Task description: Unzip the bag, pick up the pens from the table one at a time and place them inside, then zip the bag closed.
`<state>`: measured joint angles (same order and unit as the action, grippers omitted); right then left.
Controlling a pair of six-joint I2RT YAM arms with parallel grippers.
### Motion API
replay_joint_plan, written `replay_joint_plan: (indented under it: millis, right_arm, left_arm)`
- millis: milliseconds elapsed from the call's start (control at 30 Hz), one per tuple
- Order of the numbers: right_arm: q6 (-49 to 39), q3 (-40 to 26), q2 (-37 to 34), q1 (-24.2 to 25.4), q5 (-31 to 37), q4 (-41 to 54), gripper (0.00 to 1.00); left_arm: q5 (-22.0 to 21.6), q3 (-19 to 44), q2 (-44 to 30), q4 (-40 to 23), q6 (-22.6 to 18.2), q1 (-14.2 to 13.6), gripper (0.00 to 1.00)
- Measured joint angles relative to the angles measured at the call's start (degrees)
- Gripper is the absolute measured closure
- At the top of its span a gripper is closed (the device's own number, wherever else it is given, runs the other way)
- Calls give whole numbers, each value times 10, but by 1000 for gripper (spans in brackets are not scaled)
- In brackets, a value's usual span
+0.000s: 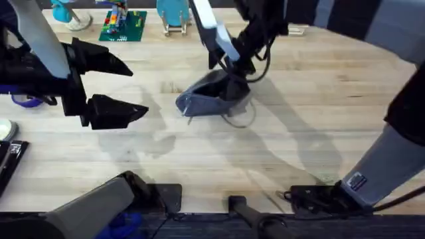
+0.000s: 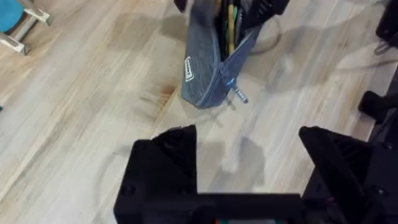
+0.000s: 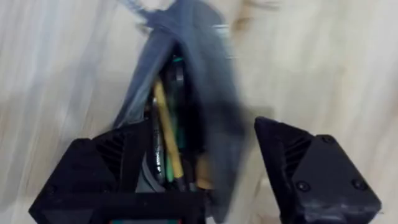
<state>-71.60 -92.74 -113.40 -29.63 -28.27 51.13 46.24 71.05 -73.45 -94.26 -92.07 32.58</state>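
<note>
The blue-grey bag (image 1: pixel 211 99) lies on the table (image 1: pixel 299 133) near the middle, its zipper open. Inside the mouth I see a yellow pen (image 3: pixel 166 130) with a dark pen (image 3: pixel 157 149) beside it. The bag (image 2: pixel 204 68) also appears in the left wrist view, with its small zipper pull (image 2: pixel 240 95) hanging at the near end. My right gripper (image 1: pixel 232 72) hangs open right over the bag's far end, its fingers (image 3: pixel 311 168) straddling one fabric wall. The left gripper (image 1: pixel 137 91) is open and holds nothing, well left of the bag.
Along the back edge stand a green board with coloured pieces (image 1: pixel 123 24) and two teal objects (image 1: pixel 174 13). A purple item (image 1: pixel 26 99) and a black item (image 1: pixel 10 159) sit at the left edge. The shadow of a thin cable loop (image 1: pixel 242 121) lies by the bag.
</note>
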Motion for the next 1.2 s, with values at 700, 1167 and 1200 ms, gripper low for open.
replay_joint_plan:
  millis: [700, 1167, 1200]
  right_arm:
    - [315, -216, 10, 0, 21, 158, 4]
    - [496, -235, 11, 0, 21, 197, 4]
    - [500, -235, 10, 0, 21, 197, 5]
  left_arm:
    - [0, 0, 0, 11, 0, 0, 6]
    - [7, 0, 0, 25, 0, 0, 5]
    - [7, 0, 0, 27, 0, 0, 6]
